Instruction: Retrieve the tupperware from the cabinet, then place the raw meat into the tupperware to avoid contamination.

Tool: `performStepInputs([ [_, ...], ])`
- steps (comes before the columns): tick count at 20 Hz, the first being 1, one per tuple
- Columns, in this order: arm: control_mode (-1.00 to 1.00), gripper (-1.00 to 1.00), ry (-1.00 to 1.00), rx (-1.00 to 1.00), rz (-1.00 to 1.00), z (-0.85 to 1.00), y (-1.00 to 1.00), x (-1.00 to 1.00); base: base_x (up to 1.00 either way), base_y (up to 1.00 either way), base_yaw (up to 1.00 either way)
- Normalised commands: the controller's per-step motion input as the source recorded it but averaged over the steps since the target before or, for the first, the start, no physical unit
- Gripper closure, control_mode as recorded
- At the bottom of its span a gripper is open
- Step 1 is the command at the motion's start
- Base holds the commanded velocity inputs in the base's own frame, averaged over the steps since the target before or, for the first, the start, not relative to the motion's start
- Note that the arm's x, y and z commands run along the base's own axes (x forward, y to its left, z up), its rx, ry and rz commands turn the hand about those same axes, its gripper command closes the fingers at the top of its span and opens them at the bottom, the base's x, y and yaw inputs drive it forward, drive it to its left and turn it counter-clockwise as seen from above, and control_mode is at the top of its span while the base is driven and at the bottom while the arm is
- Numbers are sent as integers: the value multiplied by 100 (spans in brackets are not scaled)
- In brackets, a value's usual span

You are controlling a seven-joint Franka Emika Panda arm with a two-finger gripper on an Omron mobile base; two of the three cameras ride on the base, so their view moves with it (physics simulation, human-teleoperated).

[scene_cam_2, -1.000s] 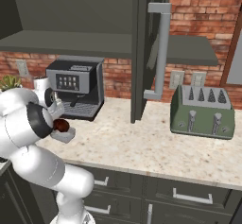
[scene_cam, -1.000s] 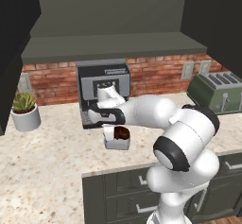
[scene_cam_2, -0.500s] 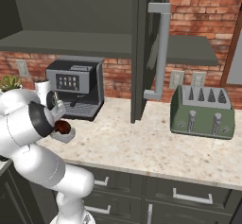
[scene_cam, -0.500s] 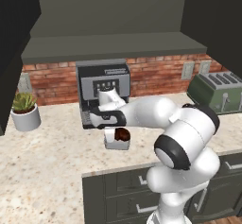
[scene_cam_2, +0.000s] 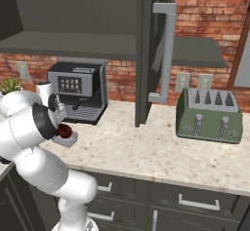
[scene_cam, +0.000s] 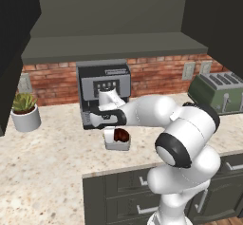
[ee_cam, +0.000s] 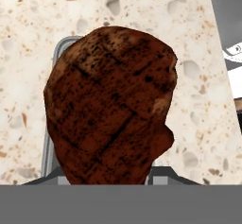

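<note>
The raw meat (ee_cam: 111, 105), dark reddish-brown, takes up most of the hand view and hides my fingertips. My gripper (scene_cam: 116, 128) points down over the counter and is shut on the meat (scene_cam: 122, 135). The meat sticks up out of the small grey tupperware (scene_cam: 113, 145), which stands on the counter in front of the coffee machine. The tupperware rim (ee_cam: 48, 138) shows around the meat. From the right, the meat (scene_cam_2: 63, 129) rests in the tupperware (scene_cam_2: 70, 139) beside my arm. The cabinet (scene_cam: 114, 46) above stands open, and its door (scene_cam_2: 146, 54) with a silver handle swings out.
A black coffee machine (scene_cam: 102, 86) stands just behind the tupperware. A green-grey toaster (scene_cam_2: 210, 115) sits at the right of the counter, and a potted plant (scene_cam: 24, 110) at the left. The open cabinet door hangs over the counter's middle.
My hand has sunk slightly with the meat, which now sits a little lower in the tupperware. The tupperware has not moved.
</note>
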Motion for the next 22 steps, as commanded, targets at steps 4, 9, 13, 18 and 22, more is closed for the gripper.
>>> performStepInputs([
  [4, -100, 100, 0, 2, 0, 0, 11, 0, 0, 0, 0],
  [9, -100, 100, 0, 5, 0, 0, 6, 0, 0, 0, 0],
  [13, -100, 100, 0, 9, 0, 0, 0, 0, 0, 0, 0],
  [18, -100, 100, 0, 8, 1, 0, 0, 0, 0, 0, 0],
  [22, -100, 100, 0, 7, 2, 0, 0, 0, 0, 0, 0],
])
